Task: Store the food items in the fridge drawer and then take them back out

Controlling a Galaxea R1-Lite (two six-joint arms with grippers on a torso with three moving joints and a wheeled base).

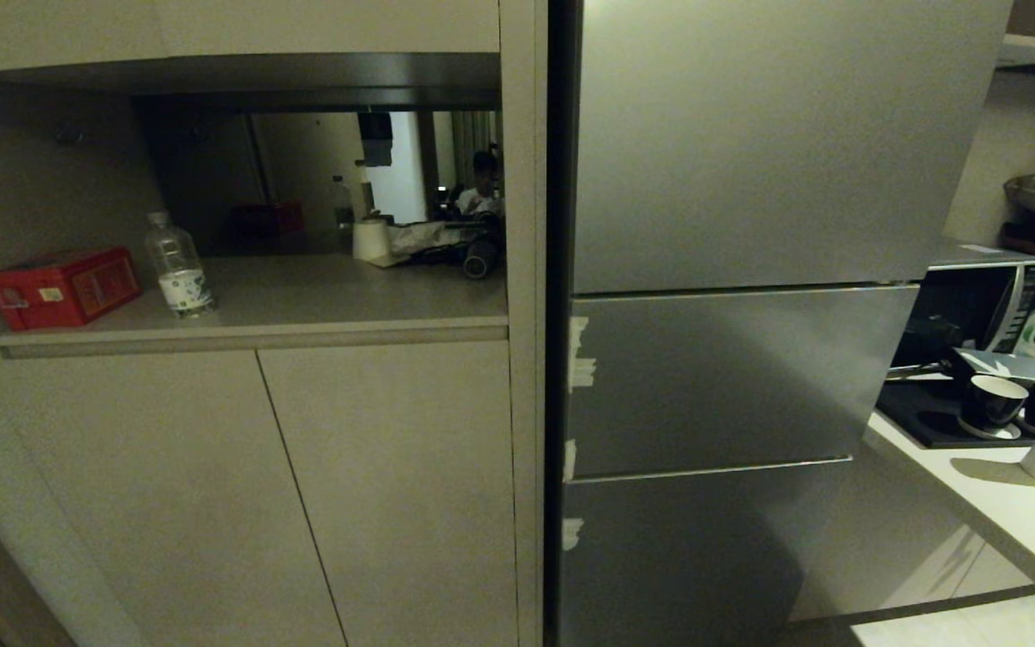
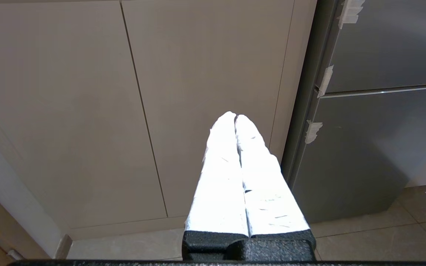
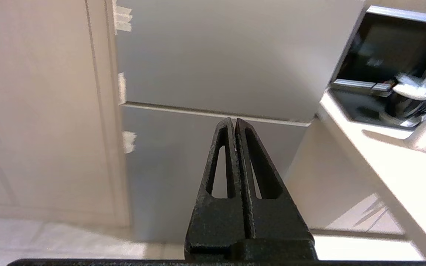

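Right wrist view: the right pincer (image 3: 234, 122) is fully closed and empty, aimed at the shut fridge drawer (image 3: 216, 66) ahead of its tips. The left pincer (image 2: 235, 116), also closed, faces the cabinet doors (image 2: 124, 111). No food items visible.

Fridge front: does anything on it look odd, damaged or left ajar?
All three panels sit shut and flush, drawer included. The one oddity is white tape scraps stuck along the fridge's left edge, ragged and uneven. No food items show. Both grippers, left and right, are shut and empty, clear of the fridge.
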